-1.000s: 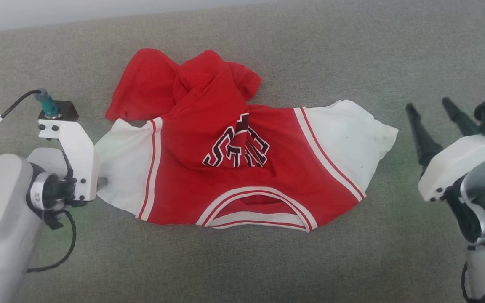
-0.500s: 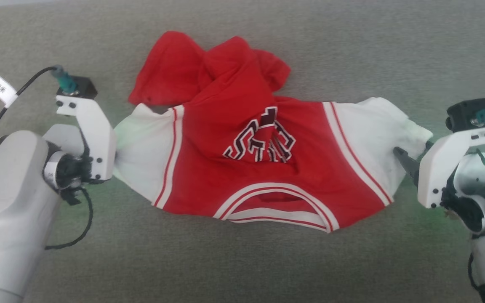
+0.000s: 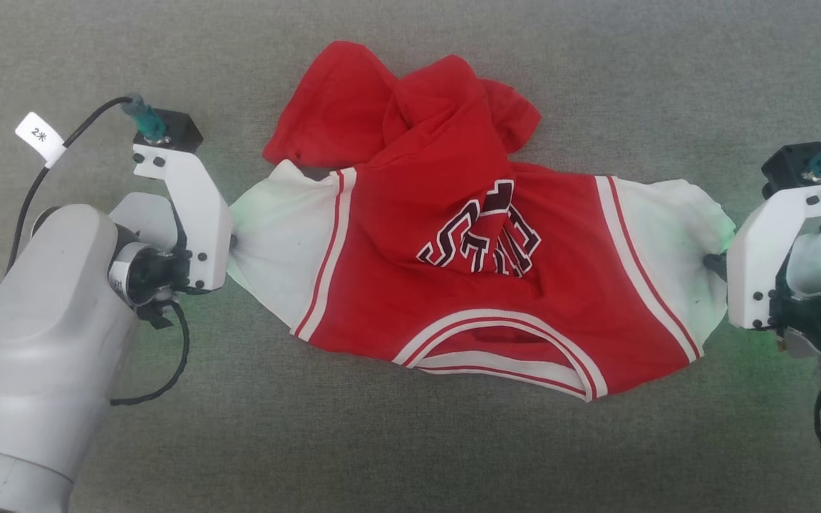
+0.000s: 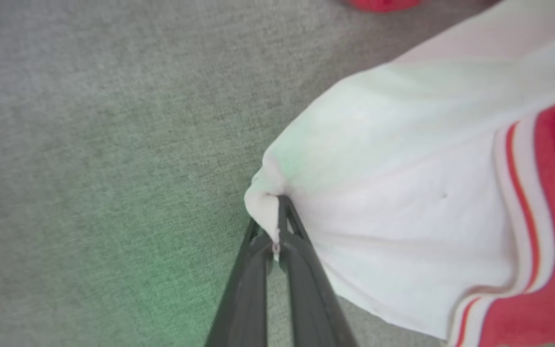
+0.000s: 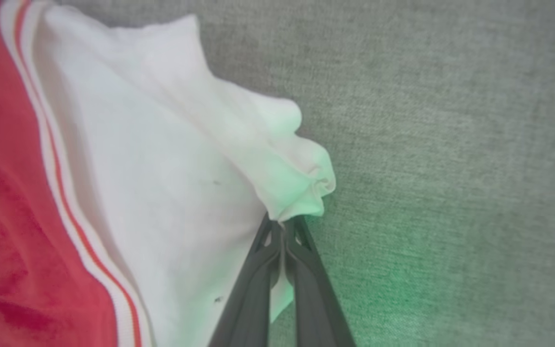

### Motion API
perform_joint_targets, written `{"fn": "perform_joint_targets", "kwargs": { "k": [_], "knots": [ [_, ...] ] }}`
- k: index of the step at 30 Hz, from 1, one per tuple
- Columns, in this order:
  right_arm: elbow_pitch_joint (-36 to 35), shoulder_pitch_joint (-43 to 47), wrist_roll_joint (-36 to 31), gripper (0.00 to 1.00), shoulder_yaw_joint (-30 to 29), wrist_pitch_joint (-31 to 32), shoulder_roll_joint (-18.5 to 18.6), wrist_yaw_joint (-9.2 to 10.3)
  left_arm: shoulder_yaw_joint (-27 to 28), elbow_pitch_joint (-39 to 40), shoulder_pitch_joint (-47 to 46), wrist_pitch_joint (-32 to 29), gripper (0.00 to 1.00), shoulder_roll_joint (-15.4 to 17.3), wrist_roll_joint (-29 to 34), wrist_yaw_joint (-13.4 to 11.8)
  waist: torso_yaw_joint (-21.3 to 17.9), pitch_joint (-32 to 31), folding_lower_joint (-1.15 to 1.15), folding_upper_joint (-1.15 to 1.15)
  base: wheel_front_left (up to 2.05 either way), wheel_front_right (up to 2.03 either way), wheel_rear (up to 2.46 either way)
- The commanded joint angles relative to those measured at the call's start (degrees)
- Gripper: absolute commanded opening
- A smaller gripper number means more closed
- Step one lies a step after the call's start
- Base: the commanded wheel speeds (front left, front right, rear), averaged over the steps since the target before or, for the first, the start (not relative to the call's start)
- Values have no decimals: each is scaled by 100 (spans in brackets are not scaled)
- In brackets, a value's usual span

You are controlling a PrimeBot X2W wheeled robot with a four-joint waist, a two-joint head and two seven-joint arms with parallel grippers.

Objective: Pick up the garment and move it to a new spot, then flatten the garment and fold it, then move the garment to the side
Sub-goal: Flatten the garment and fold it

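The garment [image 3: 453,285], a red shirt with white sleeves and striped trim, lies crumpled on the grey cloth surface, its lower red part bunched up at the far side over the dark print. My left gripper [image 4: 277,226] is shut on the edge of the shirt's left white sleeve [image 3: 275,235], fabric pinched between the dark fingers. At the other end, my right gripper [image 5: 284,226] is shut on the bunched edge of the right white sleeve [image 3: 681,235]. In the head view both wrists flank the shirt, and their white brackets hide most of the fingers.
Grey woven fabric surface [image 3: 410,456] runs all around the shirt. A black cable with a white tag [image 3: 40,135] loops off the left wrist. Green light from the wrists tints the surface near both sleeves.
The right gripper came in from the right and shut on the right sleeve. The left gripper closed on the left sleeve. The head camera shifted, so the shirt sits further right in the picture.
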State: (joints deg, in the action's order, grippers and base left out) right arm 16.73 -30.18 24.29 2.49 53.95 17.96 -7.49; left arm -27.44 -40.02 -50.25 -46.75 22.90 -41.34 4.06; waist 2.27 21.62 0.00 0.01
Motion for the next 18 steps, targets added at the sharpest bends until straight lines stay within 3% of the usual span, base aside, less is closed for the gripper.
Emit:
{"fn": "perform_joint_targets", "kwargs": {
  "k": [1, 9, 18],
  "knots": [
    [81, 163, 76, 0, 53, 125, -81, 1, -30, -100, 1, 21, 0, -43, 12, -1, 11, -86, 0, -1, 0, 0, 0],
    [-436, -282, 394, 0, -242, 327, 4, 1, 34, 255, -314, -258, 0, 126, -32, -86, -51, -541, 0, -1, 0, 0, 0],
    [-920, -1062, 443, 0, -163, 327, 111, 1, 217, 1070, -601, -581, 0, 403, -149, -264, -211, -1287, 0, -1, 0, 0, 0]
  ]
}}
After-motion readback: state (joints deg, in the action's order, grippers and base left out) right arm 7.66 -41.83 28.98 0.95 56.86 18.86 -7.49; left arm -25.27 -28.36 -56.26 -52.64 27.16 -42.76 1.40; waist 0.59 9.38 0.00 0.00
